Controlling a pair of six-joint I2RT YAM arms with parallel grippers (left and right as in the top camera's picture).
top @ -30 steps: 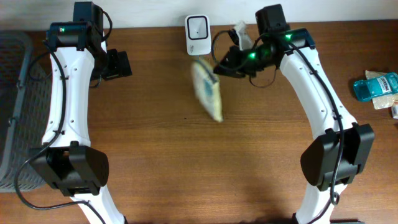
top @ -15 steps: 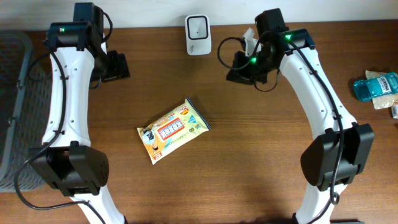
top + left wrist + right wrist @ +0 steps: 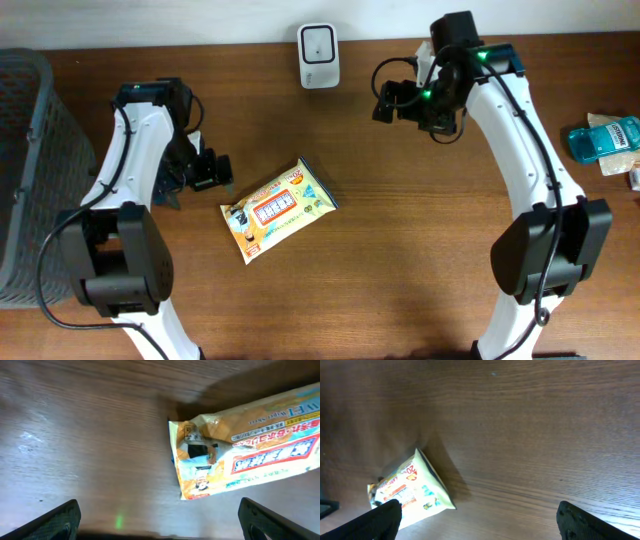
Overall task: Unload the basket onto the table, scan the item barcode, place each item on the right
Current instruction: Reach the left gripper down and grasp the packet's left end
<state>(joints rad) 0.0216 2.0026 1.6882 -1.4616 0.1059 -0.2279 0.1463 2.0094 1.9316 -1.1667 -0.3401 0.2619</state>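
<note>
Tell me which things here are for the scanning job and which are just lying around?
For the job:
- the yellow wet-wipes packet, lying flat in the middle
- the white scanner at the far edge

Just lying about:
- the grey basket on the left
- the blue bottle at the right edge

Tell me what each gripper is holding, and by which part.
Nothing. The left gripper and right gripper are both open; the wet wipes pack lies on the table, untouched.
</note>
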